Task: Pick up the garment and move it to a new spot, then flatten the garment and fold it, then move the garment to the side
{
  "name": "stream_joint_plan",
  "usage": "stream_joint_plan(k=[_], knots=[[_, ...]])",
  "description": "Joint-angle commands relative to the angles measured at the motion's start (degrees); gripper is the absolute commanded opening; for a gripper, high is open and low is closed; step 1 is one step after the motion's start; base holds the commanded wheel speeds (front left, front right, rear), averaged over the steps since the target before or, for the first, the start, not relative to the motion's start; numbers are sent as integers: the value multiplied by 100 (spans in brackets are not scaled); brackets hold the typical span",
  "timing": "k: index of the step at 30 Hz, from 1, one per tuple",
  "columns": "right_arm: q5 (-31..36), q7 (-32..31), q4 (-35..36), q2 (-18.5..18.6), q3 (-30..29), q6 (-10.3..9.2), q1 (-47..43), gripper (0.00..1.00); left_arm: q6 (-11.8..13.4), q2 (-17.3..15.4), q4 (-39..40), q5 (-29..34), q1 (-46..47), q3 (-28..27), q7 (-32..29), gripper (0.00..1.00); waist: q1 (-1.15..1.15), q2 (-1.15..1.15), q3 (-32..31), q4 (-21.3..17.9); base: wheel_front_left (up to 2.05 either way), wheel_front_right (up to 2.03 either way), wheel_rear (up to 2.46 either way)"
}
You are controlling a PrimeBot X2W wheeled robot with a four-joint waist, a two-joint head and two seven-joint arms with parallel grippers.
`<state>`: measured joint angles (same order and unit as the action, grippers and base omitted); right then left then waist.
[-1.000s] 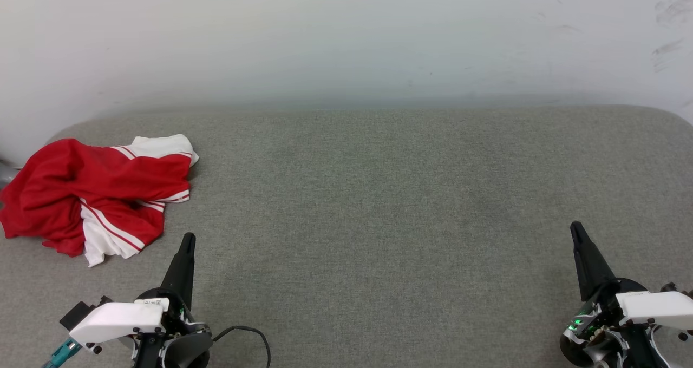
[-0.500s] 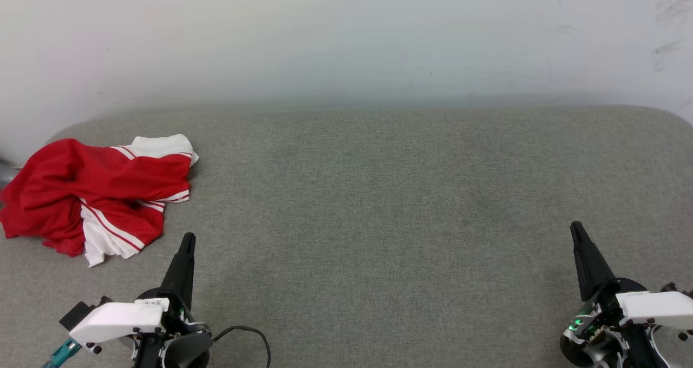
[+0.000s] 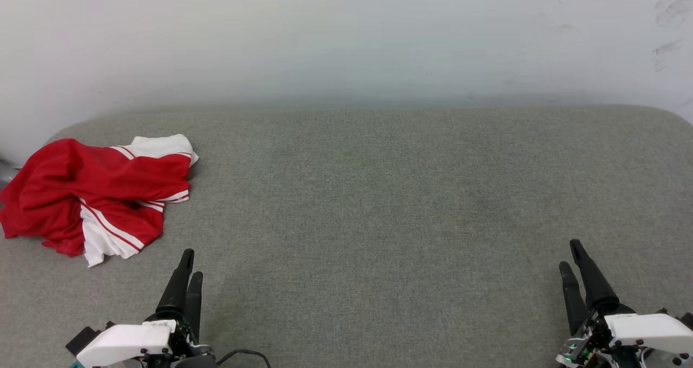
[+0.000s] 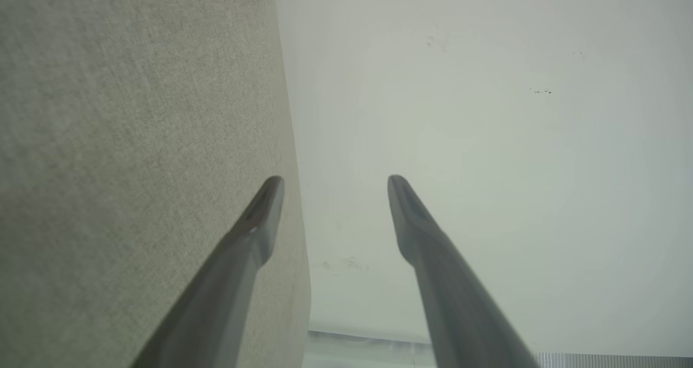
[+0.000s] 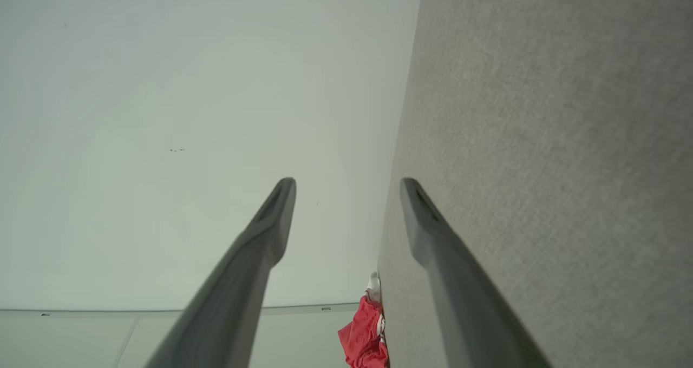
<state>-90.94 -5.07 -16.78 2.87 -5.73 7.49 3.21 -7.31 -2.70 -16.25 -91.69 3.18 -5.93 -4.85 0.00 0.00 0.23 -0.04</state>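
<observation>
The crumpled red jersey garment [image 3: 97, 195] with white striped sleeves lay at the frame's left on the grey fabric worktop [image 3: 379, 205], probably light and limp, best pinched at a raised fold, while the left gripper [image 3: 192, 263] and right gripper [image 3: 569, 253] stood open, empty, lower down

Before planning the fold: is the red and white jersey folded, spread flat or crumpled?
Crumpled. The red jersey shirt with white sleeves lies bunched in a heap on the grey fabric surface, layers overlapping.
</observation>
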Motion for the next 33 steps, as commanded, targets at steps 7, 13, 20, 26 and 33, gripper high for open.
stream_joint_plan(k=[7, 13, 20, 26, 33], knots=[[336, 229, 86, 4, 33, 0, 127, 100, -4, -10, 224, 160, -12, 16, 223, 100, 0, 0, 3, -5, 0, 0, 0], [723, 384, 89, 4, 59, 0, 181, 100, -6, -12, 217, 425, -53, -157, 376, 100, 0, 0, 0, -9, 0, 0, 0], [1373, 550, 142, 4, 32, 0, 252, 100, -7, -13, 244, 962, -32, -518, 541, 100, 0, 0, -3, -14, 0, 0, 0], [2557, 707, 444, 4, 38, 0, 300, 100, -9, -14, 277, 1427, 35, -811, 695, 100, 0, 0, 5, -22, 0, 0, 0], [3928, 853, 862, 4, 142, 0, 334, 100, -9, -16, 714, 2445, -6, -900, 840, 100, 0, 0, 23, -26, 0, 0, 0]])
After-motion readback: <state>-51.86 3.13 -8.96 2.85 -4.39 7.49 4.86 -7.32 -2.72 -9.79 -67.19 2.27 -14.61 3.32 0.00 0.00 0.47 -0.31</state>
